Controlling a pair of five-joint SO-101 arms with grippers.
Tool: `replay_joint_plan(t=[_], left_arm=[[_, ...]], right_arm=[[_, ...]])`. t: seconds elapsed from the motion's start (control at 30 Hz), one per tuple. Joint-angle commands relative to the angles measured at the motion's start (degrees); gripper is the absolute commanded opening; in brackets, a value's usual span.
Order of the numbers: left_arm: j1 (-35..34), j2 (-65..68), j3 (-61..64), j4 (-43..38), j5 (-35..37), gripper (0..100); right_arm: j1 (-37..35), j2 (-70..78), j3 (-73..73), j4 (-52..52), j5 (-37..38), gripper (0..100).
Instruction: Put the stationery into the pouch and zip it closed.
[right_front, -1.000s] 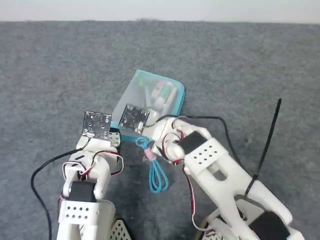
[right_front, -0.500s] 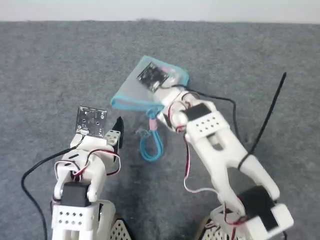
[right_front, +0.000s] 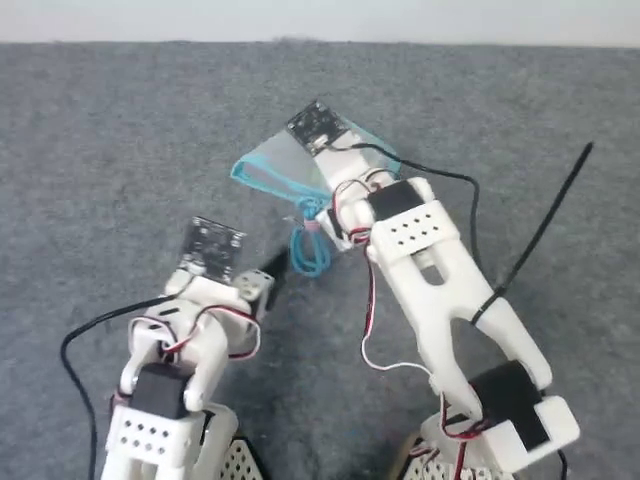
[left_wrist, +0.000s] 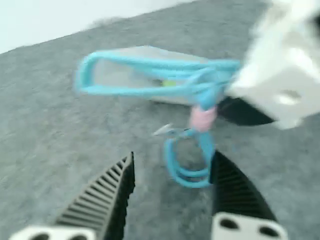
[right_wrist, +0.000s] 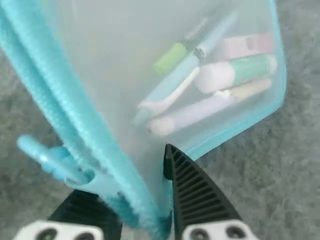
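Farther up the carpet, the right hand now clamps the filled pouch, while the left hand trails behind it, wide open and empty; zipping likely remains.

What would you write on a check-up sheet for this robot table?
Surface: grey carpet, bare around the arms.
Job's things: see-through pouch with teal edging; pens lie inside it; a blue cord with a pink bead hangs from the zip. Cannot tell whether the zip is fully closed.
Clutter: nothing seen.
Grippers: right claw is shut on the pouch's zip edge; left claw is open above the carpet, close to the cord.
Cables: black cable loops beside the left arm; another runs over the right arm; a black tie sticks out.
Surroundings: pale wall beyond the far edge.
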Motion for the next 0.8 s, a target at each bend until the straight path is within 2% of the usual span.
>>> replay_joint_plan(t=[0.0, 0.23, 0.47, 0.53, 0.7, 0.77], left_arm=[[3.6, -0.62, 1.27, -1.32, 0.44, 26], [3.69, -0.53, 4.35, -5.71, 0.62, 26], [3.69, -0.62, 4.35, -5.89, 0.79, 26], [3.69, -0.62, 4.44, -6.68, 0.53, 21], [3.34, -0.97, 4.53, -7.74, -0.53, 2], [3.34, -0.97, 4.53, -7.74, -1.76, 1]], right_arm=[[-2.51, -6.73, 2.11, 3.74, -1.23, 0.6], [-8.66, -20.97, 14.33, 3.38, -1.41, 0.6], [-9.45, -25.1, 18.29, 3.38, -1.32, 0.6], [-9.45, -25.1, 18.81, 3.21, -1.14, 0.6], [-8.75, -25.01, 21.45, -0.04, -0.62, 0.6], [-7.78, -25.01, 21.8, -0.13, 1.05, 0.6]])
